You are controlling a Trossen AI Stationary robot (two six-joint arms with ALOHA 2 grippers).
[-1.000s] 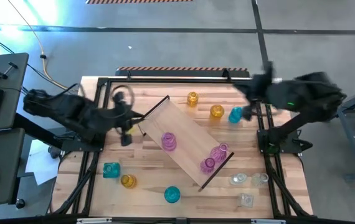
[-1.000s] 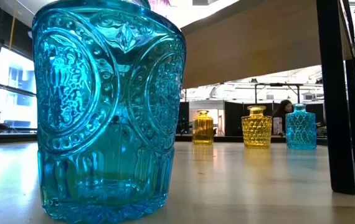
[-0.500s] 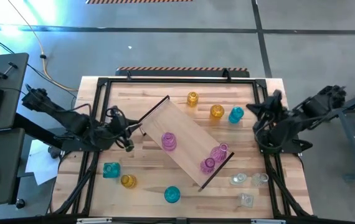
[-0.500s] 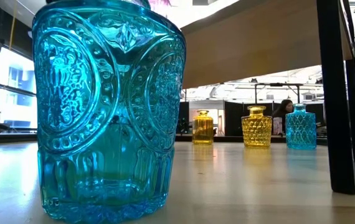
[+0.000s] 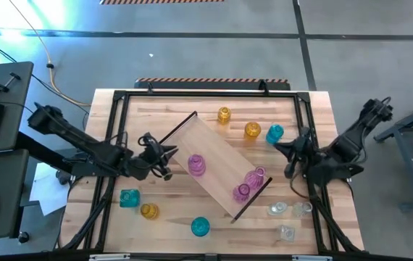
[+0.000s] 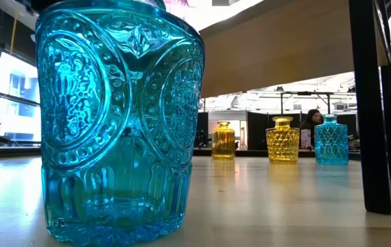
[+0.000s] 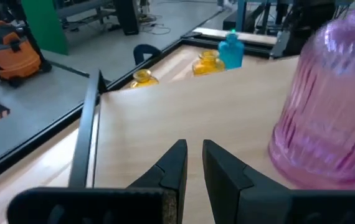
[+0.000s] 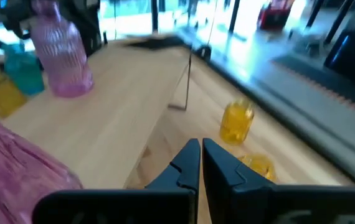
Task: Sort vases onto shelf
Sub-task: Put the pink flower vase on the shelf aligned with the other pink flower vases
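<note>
The shelf (image 5: 214,164) is lying diagonally across the middle of the table (image 5: 192,105), w/ three pink vases standing on it: one (image 5: 195,164) near its left-hand end, two (image 5: 250,184) close together toward the end nearer the front right corner.

The left gripper (image 5: 164,161) is hovering just off the shelf's left end, beside the lone pink vase; its fingers (image 7: 171,171) are standing only a narrow gap apart, holding nothing. The right gripper (image 5: 288,156) is hovering high by the table's right edge, fingers (image 8: 190,162) pressed together and empty, pointing in toward the shelf.

Along the back edge, two yellow vases (image 5: 224,114) and a teal vase (image 5: 274,133) are standing off the shelf. Near the front left corner: a teal vase (image 5: 129,197) and a yellow one (image 5: 149,211); another teal one (image 5: 200,227) is at the front edge. Three clear vases (image 5: 288,210), I think, are grouped by the front right corner, hard to make out.
</note>
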